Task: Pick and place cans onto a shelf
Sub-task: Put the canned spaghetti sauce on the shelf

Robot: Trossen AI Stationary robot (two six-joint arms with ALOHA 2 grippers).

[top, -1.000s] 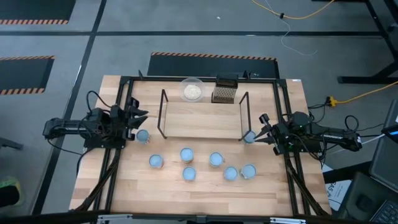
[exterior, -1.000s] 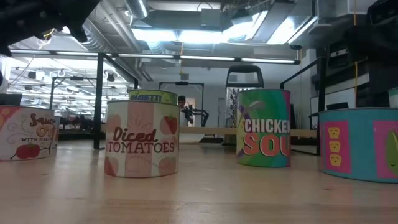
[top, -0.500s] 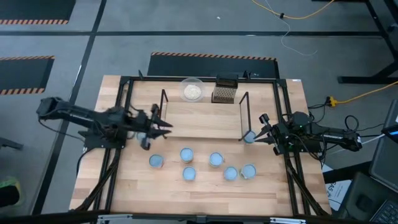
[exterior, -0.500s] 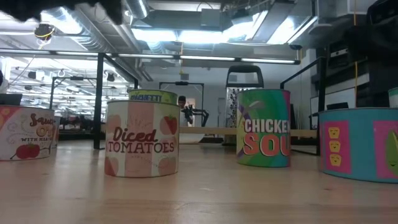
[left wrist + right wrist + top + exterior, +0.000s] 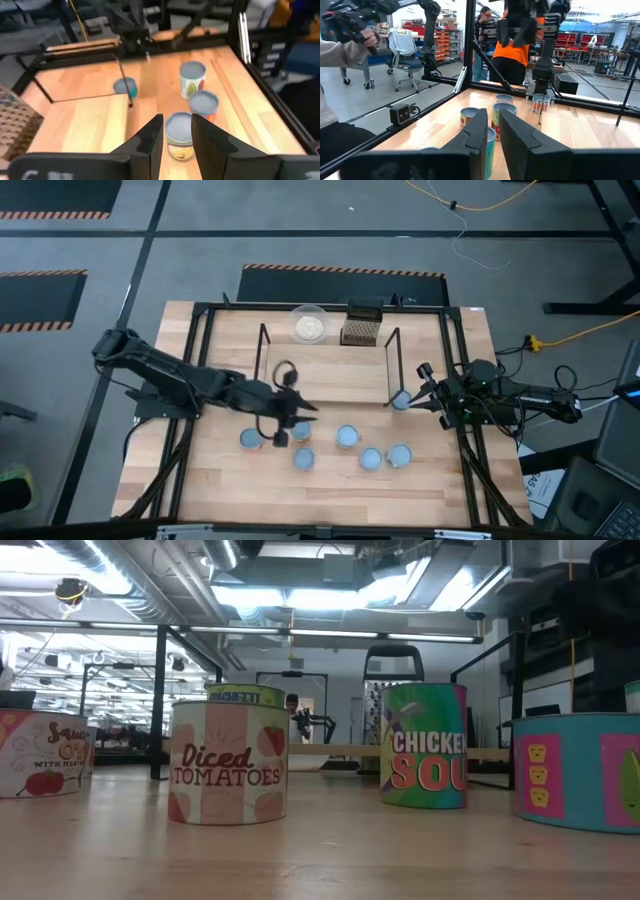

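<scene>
Several cans with pale blue tops stand on the table in front of the shelf (image 5: 325, 370), among them one (image 5: 250, 440), another (image 5: 347, 437) and a third (image 5: 399, 455). My left gripper (image 5: 298, 416) hangs open above the table's middle, over a can (image 5: 301, 430). In the left wrist view its fingers (image 5: 177, 120) frame a can (image 5: 179, 135) farther ahead without touching it. My right gripper (image 5: 418, 388) waits at the right rail. Its fingers (image 5: 493, 112) stand a narrow gap apart, and a can (image 5: 400, 400) stands just beyond them by the shelf's right wire frame.
A clear bowl (image 5: 309, 325) with whitish contents and a dark mesh box (image 5: 362, 325) stand behind the shelf at the far edge. Black rails (image 5: 455, 360) run around the table. Bare wood lies toward the near edge. People (image 5: 512, 60) stand in the room beyond.
My left arm has swung from the table's left edge out toward the middle, sinking a little as it went. It now reaches over the cans in front of the shelf, with its gripper open as before. The cans stand where they did.
</scene>
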